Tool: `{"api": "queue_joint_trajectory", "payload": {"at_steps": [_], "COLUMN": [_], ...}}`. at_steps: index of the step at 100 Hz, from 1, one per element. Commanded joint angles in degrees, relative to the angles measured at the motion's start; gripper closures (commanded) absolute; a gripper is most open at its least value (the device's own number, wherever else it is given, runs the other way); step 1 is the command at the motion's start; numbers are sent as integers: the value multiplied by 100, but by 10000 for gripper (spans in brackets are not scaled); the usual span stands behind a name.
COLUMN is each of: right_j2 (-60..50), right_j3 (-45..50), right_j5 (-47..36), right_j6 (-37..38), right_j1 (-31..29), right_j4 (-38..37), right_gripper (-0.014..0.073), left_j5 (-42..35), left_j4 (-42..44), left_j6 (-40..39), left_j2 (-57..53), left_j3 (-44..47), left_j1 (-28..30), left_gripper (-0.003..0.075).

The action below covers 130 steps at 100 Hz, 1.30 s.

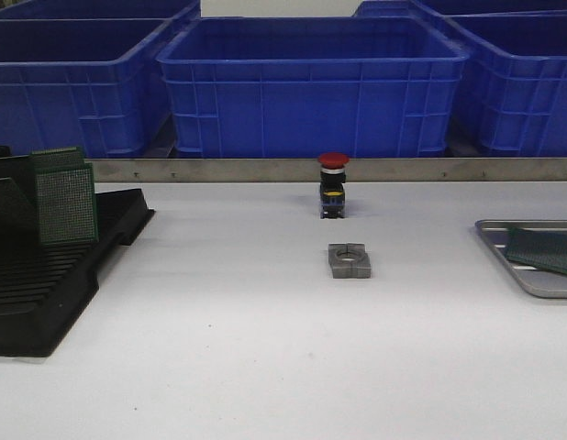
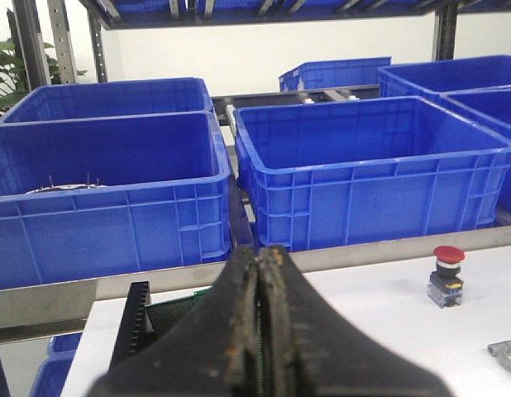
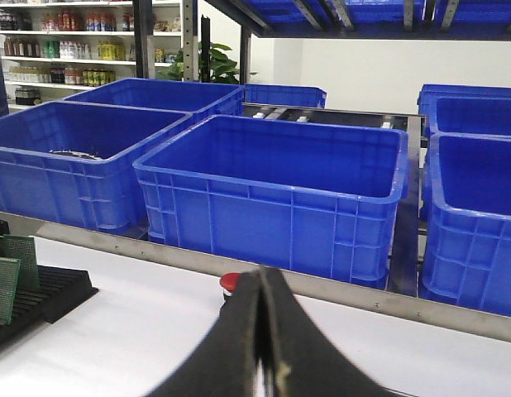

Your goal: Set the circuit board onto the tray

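Observation:
The silver-grey tray (image 1: pixel 539 288) lies at the table's right edge with a green circuit board (image 1: pixel 542 249) flat on it. More green circuit boards (image 1: pixel 65 200) stand upright in the black slotted rack (image 1: pixel 45 293) at the left. They also show in the right wrist view (image 3: pixel 11 271) and partly behind the fingers in the left wrist view (image 2: pixel 169 314). Neither gripper is in the front view. My left gripper (image 2: pixel 260 255) has its jaws pressed together, with a thin green sliver showing in the slit. My right gripper (image 3: pixel 265 275) is shut and empty.
A red push button (image 1: pixel 333 185) on a black body stands mid-table, with a grey metal block (image 1: pixel 350 260) in front of it. Large blue bins (image 1: pixel 311 87) line the back behind a metal rail (image 1: pixel 265 170).

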Motion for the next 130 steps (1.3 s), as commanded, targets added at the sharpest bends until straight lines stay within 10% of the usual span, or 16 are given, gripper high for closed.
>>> {"api": "queue_joint_trajectory", "payload": {"at_steps": [1,72,90,108,130], "right_j2": [-35,-35,-35,-35,-35], "right_j3": [-86,-81,-81,-81,-81], "right_j5": [52,123,123,123,123], "right_j6": [-36,-36,-36,-36,-36], "right_j1": [-30,-30,-30,-30,-30], "right_j4": [110,235,235,235,235], "right_gripper": [706,706,706,706,706], "left_j5": [-56,-56,-3547,-6646,-7114], "left_j4": [-249,-268,-2637,-2627,-2053], "left_j6": [-75,-75,-123,-169,-169], "left_j2": [-219,-374,-374,-374,-374], "left_j3": [7,126,142,304,315], "left_j1": [13,13,13,13,13], "left_gripper": [741,741,741,741,741]}}
